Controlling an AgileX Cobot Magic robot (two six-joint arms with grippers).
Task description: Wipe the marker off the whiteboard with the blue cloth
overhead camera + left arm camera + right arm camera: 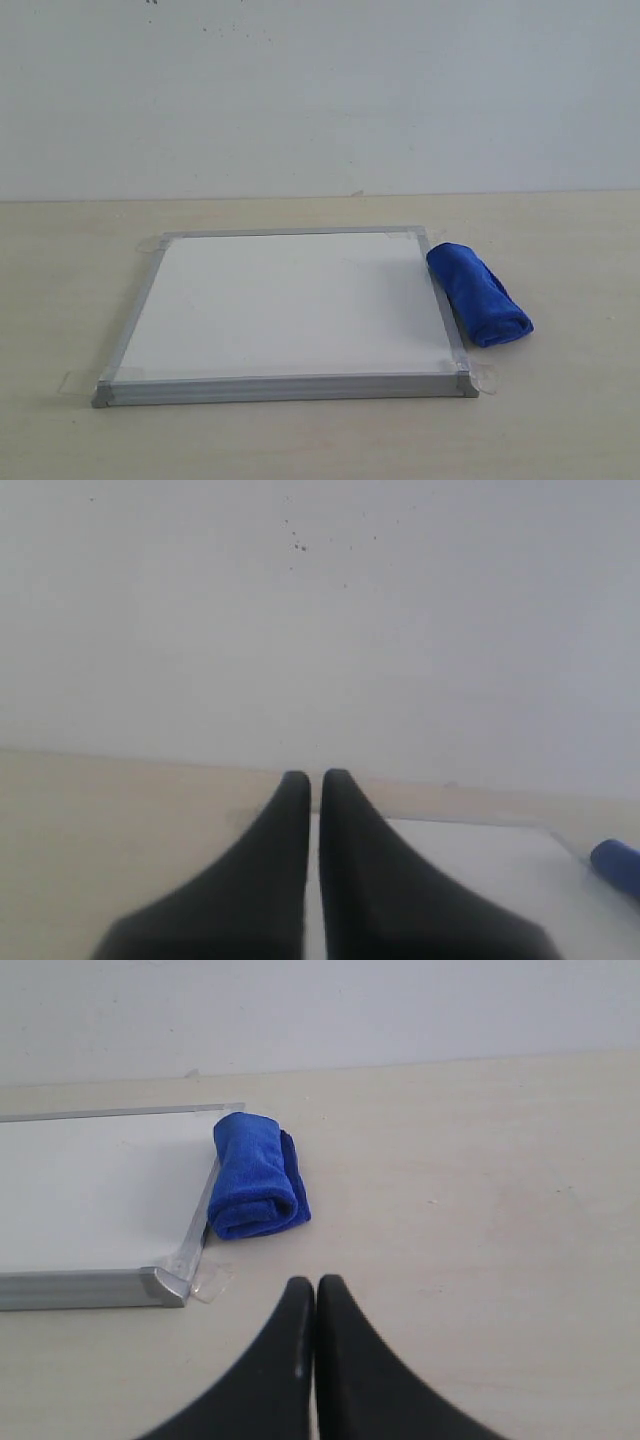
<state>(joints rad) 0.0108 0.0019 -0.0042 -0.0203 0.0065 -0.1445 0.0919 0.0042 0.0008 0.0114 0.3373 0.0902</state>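
**Board shows clean, cloth parked beside it**

On the left, the left gripper (315,778) has its two black fingers pressed together with nothing between them. It hangs above the pale wooden table (560,420) near the board's left side and touches nothing.

In the middle lies the flat, rectangular whiteboard with a thin silver-grey metal frame (290,300), its corners fixed with clear tape tabs (485,378). No red marker line shows on its white surface in any view. Either the ink is gone or it is too faint for these cameras to pick up.

To the right, the deep royal-blue microfibre cloth, rolled into a thick sausage (478,295), rests on the table against the board's right frame edge, held by neither arm.

Furthest right, the right gripper (316,1282) is also closed and empty, over bare table near the board's front right corner, with the cloth just beyond it.

Judged from this, the wiping looks finished. If a faint mark does survive, the whole job is left: pick up the cloth and rub.
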